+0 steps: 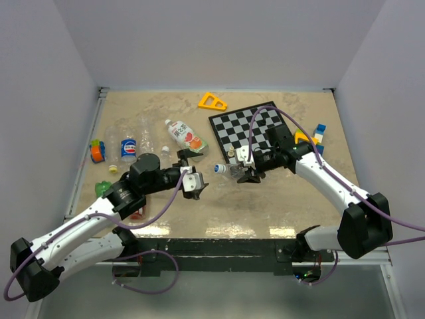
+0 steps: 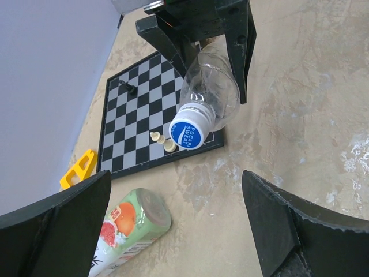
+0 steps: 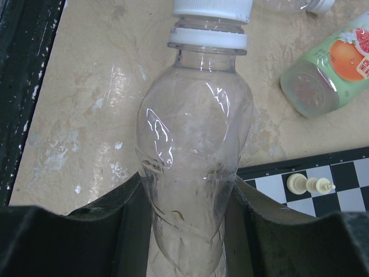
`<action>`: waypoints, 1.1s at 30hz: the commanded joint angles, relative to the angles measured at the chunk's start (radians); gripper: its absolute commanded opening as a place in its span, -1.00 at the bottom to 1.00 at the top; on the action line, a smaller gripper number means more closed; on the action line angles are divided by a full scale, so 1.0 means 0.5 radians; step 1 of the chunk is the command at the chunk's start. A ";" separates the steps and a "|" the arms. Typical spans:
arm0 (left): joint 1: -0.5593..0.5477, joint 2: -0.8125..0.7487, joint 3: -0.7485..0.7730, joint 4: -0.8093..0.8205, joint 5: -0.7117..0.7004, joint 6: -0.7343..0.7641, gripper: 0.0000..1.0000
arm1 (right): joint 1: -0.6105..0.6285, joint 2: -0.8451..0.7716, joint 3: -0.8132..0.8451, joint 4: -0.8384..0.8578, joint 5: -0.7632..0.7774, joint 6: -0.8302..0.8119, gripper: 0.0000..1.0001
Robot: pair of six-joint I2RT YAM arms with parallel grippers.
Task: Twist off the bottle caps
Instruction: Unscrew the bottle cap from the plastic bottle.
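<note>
My right gripper [image 1: 247, 174] is shut on a clear unlabelled bottle [image 1: 229, 171] and holds it on its side above the table, cap toward the left arm. In the right wrist view the fingers [image 3: 109, 225] clamp the bottle's body [image 3: 193, 167], with its white-sided cap [image 3: 212, 7] at the top edge. The left wrist view shows the cap's blue and white top [image 2: 189, 131] facing my left gripper [image 2: 176, 193]. My left gripper [image 1: 194, 183] is open and empty, a short gap from the cap [image 1: 218, 169].
A white-green-orange label bottle [image 1: 186, 136] lies behind the left gripper. A cola label bottle [image 1: 128, 147] and clear bottles [image 1: 147, 143] lie at the left. The chessboard [image 1: 255, 129] with small pieces [image 3: 305, 184] is behind the right gripper. A yellow triangle [image 1: 212, 102] lies at the back.
</note>
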 commanded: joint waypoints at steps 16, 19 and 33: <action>-0.002 0.313 0.149 0.259 0.230 0.115 0.73 | 0.003 0.016 0.025 -0.028 -0.021 -0.034 -1.00; -0.003 0.424 0.232 0.228 0.254 0.106 0.61 | 0.003 0.010 0.025 -0.025 -0.024 -0.034 -1.00; -0.006 0.522 0.260 0.253 0.368 0.056 -0.01 | 0.003 0.019 0.025 -0.031 -0.024 -0.043 -1.00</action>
